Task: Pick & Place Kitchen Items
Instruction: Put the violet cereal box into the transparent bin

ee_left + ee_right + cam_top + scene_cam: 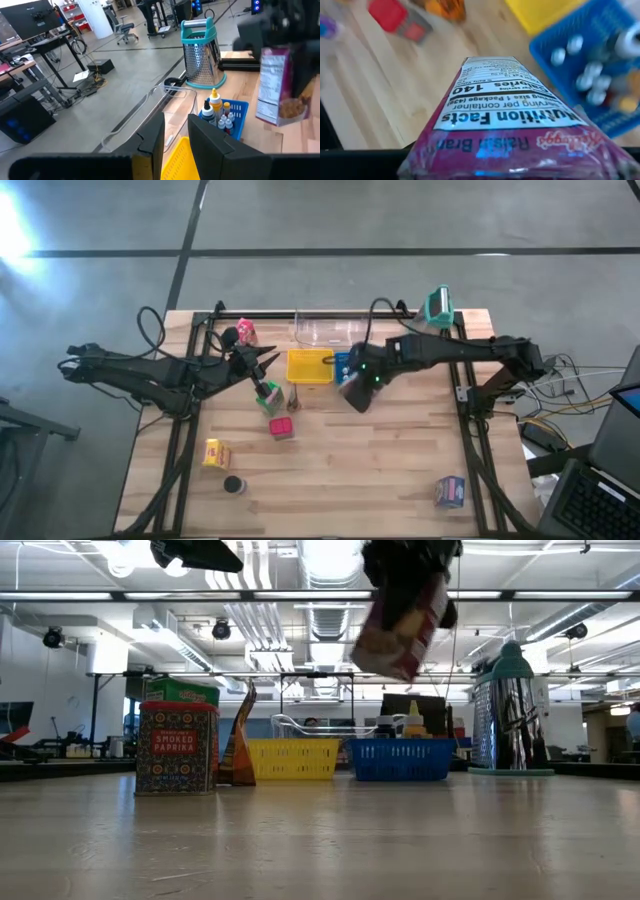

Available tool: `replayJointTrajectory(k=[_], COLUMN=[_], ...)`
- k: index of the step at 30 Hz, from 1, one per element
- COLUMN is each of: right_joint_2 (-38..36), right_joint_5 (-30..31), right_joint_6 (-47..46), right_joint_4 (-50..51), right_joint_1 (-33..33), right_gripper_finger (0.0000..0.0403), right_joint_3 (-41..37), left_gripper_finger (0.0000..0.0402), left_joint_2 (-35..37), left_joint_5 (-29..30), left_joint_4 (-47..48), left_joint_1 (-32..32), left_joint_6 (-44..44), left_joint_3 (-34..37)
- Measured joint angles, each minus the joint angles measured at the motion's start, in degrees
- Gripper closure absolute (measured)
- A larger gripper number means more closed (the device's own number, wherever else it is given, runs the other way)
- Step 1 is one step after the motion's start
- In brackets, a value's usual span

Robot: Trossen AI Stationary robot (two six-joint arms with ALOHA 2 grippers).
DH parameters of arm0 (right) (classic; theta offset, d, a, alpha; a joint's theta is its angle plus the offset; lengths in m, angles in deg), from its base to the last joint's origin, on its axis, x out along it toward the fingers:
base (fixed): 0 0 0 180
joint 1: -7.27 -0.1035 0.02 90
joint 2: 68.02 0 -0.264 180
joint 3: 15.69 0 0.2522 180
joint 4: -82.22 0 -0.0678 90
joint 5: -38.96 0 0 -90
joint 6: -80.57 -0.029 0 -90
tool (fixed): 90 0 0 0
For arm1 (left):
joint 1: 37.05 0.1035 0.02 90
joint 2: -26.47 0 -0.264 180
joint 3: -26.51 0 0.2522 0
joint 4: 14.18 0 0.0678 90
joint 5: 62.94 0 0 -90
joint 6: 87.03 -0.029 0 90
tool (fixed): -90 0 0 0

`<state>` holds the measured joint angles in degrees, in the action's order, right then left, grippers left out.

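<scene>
My right gripper (pixel 358 385) is shut on a purple Raisin Bran carton (pixel 400 630), held high over the table just on the near side of the blue basket (pixel 400 760). My left gripper (pixel 268 361) waits left of the yellow basket (pixel 310 367), a narrow gap between its fingers (pixel 150 135) and nothing in it. Other kitchen items stand on the table: a green carton (pixel 268 395), a red paprika tin (pixel 177 747), a yellow carton (pixel 216 452), a dark disc (pixel 234 485), a pink item (pixel 245 332) and a blue carton (pixel 450 492). My right gripper holds the carton by its upper end (pixel 415 590), coming at it from above on a slant. The fingers are hidden behind the carton in the wrist view. The carton hangs tilted below the gripper, its nutrition panel (pixel 505 107) toward the wrist camera, lifted clear of the table.
The blue basket holds several small bottles (pixel 220 112). A clear container (pixel 325 332) lies behind the baskets. A metal grater with a teal top (pixel 438 305) stands at the far right corner. Bare wood (pixel 380 470) spreads across the near middle.
</scene>
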<state>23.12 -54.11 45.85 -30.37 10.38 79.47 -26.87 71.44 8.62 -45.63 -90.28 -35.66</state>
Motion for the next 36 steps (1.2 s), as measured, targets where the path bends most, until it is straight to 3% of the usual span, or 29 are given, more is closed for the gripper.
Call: replayJointTrajectory(k=[7, 13, 26, 36], right_joint_2=[-0.02, 0.02, 2.94, 9.09], right_joint_5=[0.17, -0.1, -0.42, -3.48], right_joint_6=[8.18, 12.38, 13.52, 14.65], right_joint_4=[-0.04, -0.04, -1.31, -7.57], right_joint_1=[5.64, 12.14, 23.89, 29.06], right_gripper_finger=[0.0253, 0.024, 0.024, 0.0233], right_joint_3=[6.51, 8.82, 10.29, 10.25], left_gripper_finger=[0.031, 0.031, 0.031, 0.031], left_joint_2=[-0.01, 0.0, -0.01, -0.01], left_joint_5=[0.0, 0.0, 0.01, 0.02], left_joint_4=[0.0, 0.0, -0.02, 0.0], left_joint_1=[0.0, 0.0, 0.0, 0.0], left_joint_6=[0.44, 0.53, 0.77, 0.75], left_joint_3=[0.0, 0.0, 0.0, 0.02])
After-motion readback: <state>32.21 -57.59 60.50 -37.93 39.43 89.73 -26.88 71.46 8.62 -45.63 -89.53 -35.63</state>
